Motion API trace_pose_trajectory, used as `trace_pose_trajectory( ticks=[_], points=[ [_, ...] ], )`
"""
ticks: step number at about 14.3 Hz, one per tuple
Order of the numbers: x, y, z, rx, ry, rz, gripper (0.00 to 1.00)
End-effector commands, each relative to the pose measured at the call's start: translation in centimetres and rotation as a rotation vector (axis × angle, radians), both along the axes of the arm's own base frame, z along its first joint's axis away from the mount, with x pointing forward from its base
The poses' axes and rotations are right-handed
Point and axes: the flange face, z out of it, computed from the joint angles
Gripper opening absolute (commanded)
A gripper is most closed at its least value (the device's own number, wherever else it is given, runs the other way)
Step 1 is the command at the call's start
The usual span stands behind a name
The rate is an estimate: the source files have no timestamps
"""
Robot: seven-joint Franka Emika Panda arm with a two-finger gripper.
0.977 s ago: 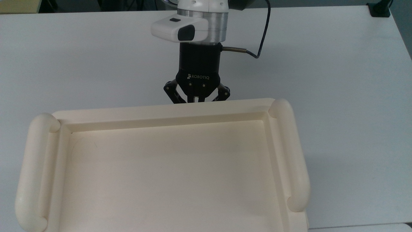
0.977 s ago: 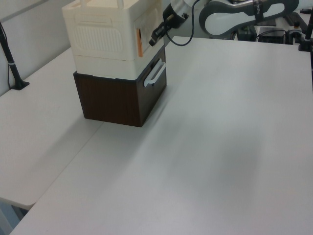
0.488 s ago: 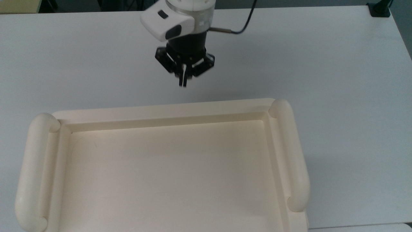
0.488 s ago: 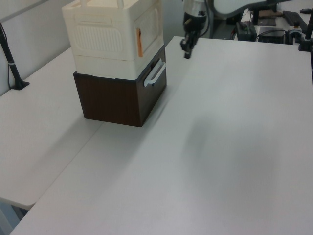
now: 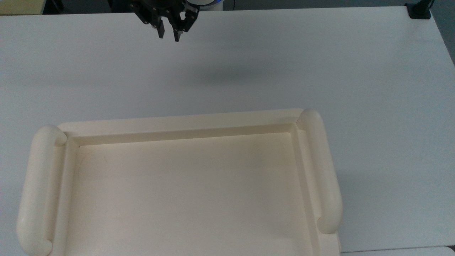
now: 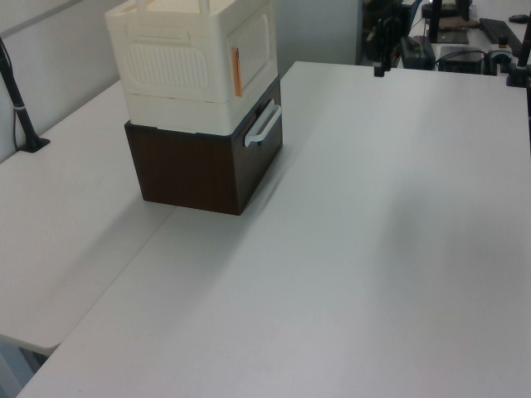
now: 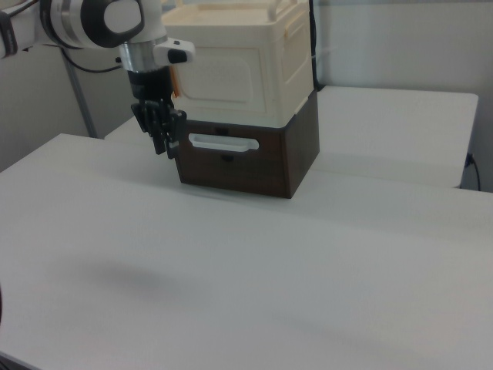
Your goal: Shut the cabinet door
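The cream cabinet [image 6: 166, 66] stands on a dark brown drawer box [image 6: 191, 170]. From above, the cabinet [image 5: 177, 122] shows its recessed top with a tubular handle at each short side. The cabinet door [image 6: 253, 46] lies flush against the cabinet's front, with an orange-brown fitting at its edge. In the right view the cabinet door [image 7: 223, 73] also sits flat in the front face. My gripper [image 5: 169, 37] hangs above the table, well away from the cabinet, holding nothing, its fingers a little apart. In the right view my gripper [image 7: 164, 148] hangs to the left of the drawer box [image 7: 246, 166].
The drawer box carries a white handle [image 7: 223, 142] under the door. A black clamp post [image 6: 21, 108] stands at the left view's left edge. Another black mount [image 5: 419, 10] sits at the table's far right corner in the top view. White table [image 6: 373, 249] spreads before the cabinet.
My gripper has drawn back from the cabinet's front and moved toward the table's far side. The door stays flush. The fingers, together earlier, now show a gap.
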Motion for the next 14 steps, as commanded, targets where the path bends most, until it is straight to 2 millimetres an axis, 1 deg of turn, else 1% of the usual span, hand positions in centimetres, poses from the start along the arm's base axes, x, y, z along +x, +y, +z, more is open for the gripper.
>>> trace_pose_trajectory(
  ticks=[1, 2, 5, 6, 9, 14],
  points=[
    [-3.9, -2.8, 0.8, 0.066, 0.016, -0.031, 1.0],
    [-4.1, -4.3, 1.0, 0.068, 0.008, -0.052, 1.0],
    [-4.0, -5.1, 1.6, 0.063, -0.009, -0.072, 1.0],
    [-3.9, -5.1, 2.3, 0.056, -0.024, -0.065, 1.0],
    [-2.9, -4.8, 1.4, 0.046, -0.035, -0.051, 1.0],
    [-3.0, -5.2, 1.9, 0.045, -0.049, -0.057, 1.0]
  ],
)
